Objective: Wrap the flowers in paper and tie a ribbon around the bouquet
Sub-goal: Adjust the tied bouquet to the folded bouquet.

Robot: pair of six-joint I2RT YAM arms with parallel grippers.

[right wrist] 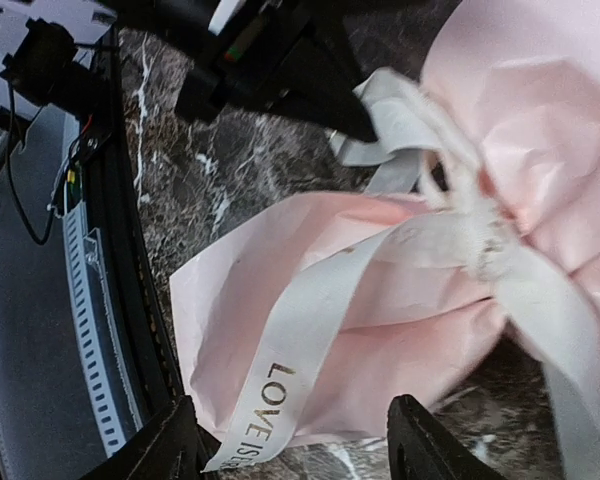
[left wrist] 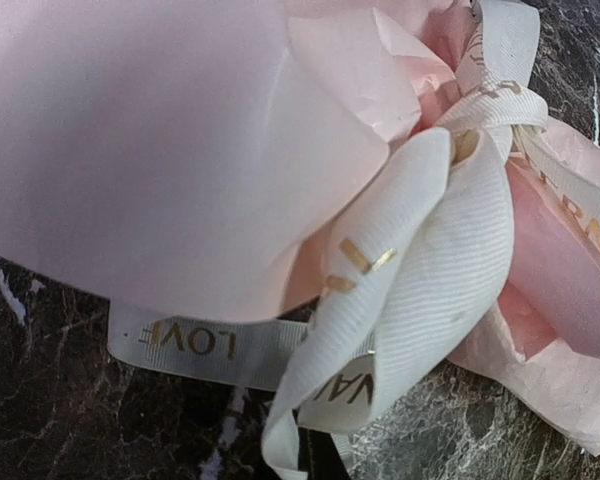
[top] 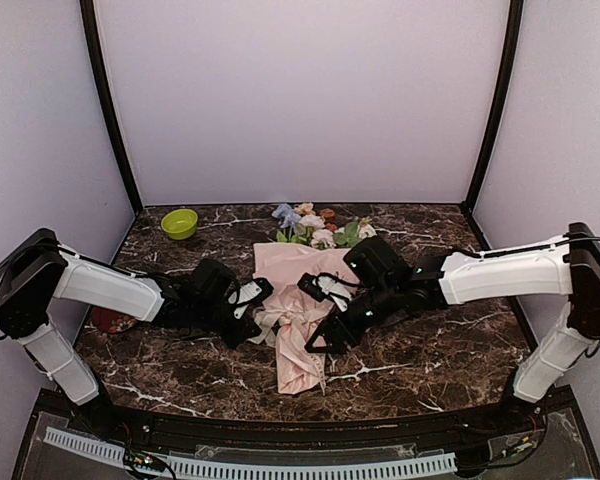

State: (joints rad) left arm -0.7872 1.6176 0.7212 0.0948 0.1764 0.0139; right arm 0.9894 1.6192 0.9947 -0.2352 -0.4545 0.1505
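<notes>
Tying ribbon (right wrist: 310,330) round bouquet (top: 295,270); knot formed. Pinching 9 o'clock tail in shut left gripper (top: 248,315), straddling other with right gripper (right wrist: 298,440), fingers (right wrist: 165,450) apart. Next, likely: clamp, pull toward 3 o'clock.

Lab test booth: plain lilac walls (top: 300,100), marble tabletop (top: 450,350).

Paper (top: 298,270): pale pink, plain, matte. Ribbon (left wrist: 420,280): cream, fine ribbed weave, gold printed letters reading "LOVE". Flowers (top: 315,228): pale blue, white, peach and orange blooms, green leaves. Worktop (top: 430,350): dark brown marble, white veining. Bowl (top: 180,223) at far left corner: lime green.
</notes>
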